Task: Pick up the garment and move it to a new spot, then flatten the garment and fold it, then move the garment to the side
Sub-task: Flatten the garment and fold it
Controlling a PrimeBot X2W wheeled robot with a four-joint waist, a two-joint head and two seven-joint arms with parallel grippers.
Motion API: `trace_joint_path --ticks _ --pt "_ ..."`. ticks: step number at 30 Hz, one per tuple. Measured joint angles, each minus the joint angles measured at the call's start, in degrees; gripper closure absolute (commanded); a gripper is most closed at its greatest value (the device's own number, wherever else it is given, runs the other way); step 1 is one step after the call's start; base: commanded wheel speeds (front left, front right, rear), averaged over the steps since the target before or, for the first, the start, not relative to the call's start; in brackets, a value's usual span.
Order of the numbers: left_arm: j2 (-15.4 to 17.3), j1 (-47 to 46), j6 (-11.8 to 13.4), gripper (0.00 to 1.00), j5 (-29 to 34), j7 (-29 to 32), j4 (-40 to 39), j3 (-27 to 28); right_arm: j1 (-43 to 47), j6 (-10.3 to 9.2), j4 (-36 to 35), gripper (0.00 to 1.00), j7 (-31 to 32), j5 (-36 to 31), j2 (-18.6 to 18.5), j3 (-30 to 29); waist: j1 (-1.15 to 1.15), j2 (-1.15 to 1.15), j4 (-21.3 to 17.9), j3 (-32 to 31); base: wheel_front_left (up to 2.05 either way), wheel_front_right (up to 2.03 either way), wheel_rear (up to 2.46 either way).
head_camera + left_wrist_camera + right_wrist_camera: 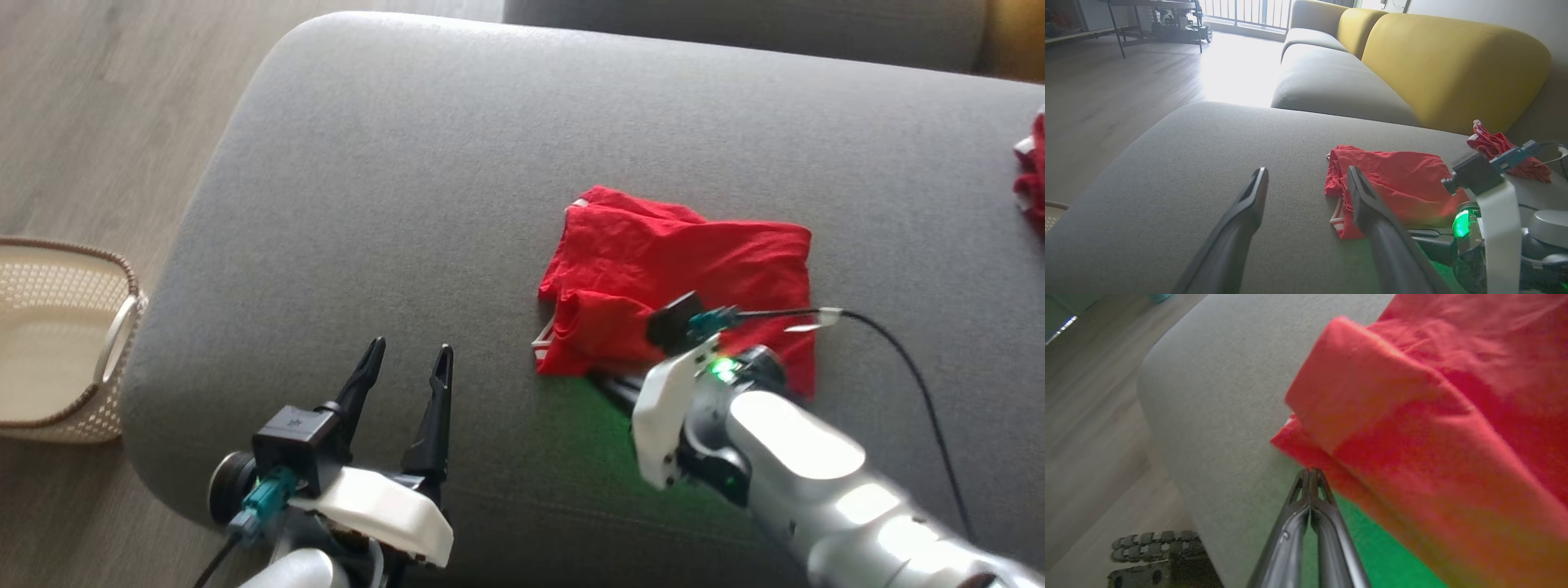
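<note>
the right gripper is seen pressed shut, its tips touching the near hem of the red garment, though whether any cloth is pinched cannot be told; the left gripper is held wide over the bare near-left part of the sofa cushion. the garment is laid loosely folded and rumpled right of the cushion's middle, well away from its left edge. it is judged light, limp and apt to sag open when lifted, so it is best taken at a near corner with all layers pinched together.
</note>
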Motion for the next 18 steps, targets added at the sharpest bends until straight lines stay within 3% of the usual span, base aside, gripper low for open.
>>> trace_joint_path --ticks 5,11,18 --pt "0.09 0.02 0.04 0.00 0.00 0.00 -0.08 0.01 1.61 0.00 -6.36 1.00 3.11 5.27 -1.93 4.64 0.00 0.00 -1.16 -0.87 0.00 0.00 0.00" --pt "0.32 1.50 0.46 0.00 0.00 0.00 -0.24 0.02 1.57 0.00 -9.10 1.00 -2.23 5.60 -4.74 6.44 0.00 0.00 -2.41 -2.27 0.00 0.00 0.00" --pt "0.44 2.01 0.40 0.00 0.00 0.10 -0.82 -0.21 -1.33 0.00 1.29 1.00 -12.15 -1.63 -5.00 3.66 0.00 0.00 -1.95 -2.75 0.00 0.00 0.00"
